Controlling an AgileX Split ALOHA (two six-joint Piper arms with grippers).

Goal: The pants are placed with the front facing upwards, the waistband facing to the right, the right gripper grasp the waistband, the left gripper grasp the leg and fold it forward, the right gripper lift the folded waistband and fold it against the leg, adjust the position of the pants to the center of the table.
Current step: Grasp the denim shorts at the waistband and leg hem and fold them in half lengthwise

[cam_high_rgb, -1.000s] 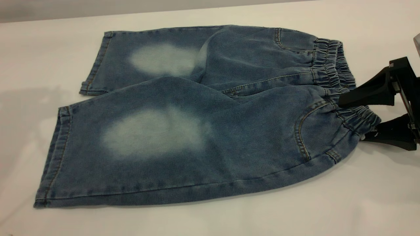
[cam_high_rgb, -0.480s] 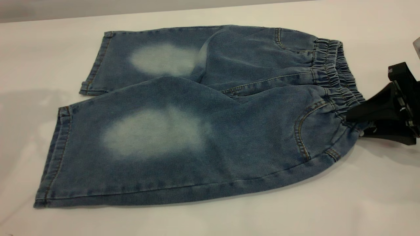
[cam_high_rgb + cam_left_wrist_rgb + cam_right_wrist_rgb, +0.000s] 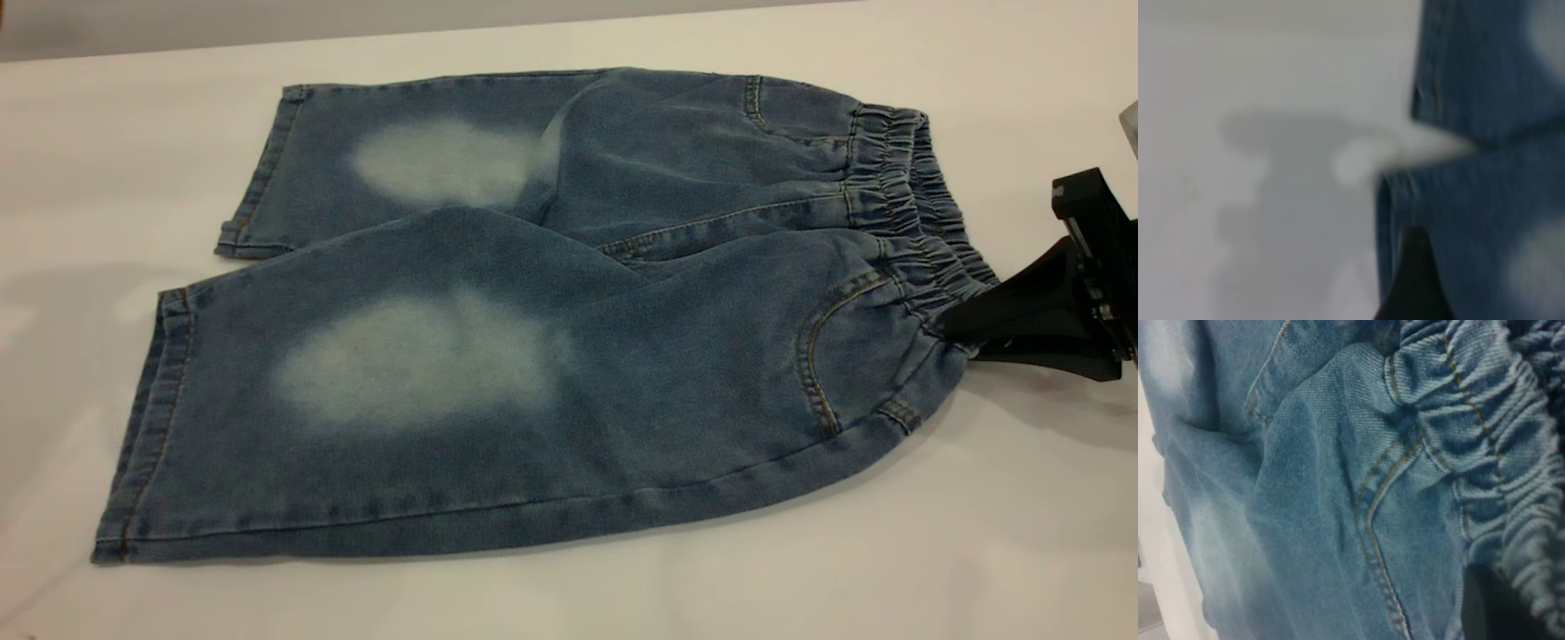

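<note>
while the pants (image 3: 533, 356) lie flat, the right gripper (image 3: 965, 333) pinches the waistband (image 3: 925, 258).

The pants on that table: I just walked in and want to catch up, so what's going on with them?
The pants lie flat and unfolded on the table, waistband toward the right arm. The right end effector is shut on the waistband at its near corner, low to the table. The left end effector hovers by the leg hems; it is not in the exterior view, and its grip cannot be made out. No fold has been made.
</note>
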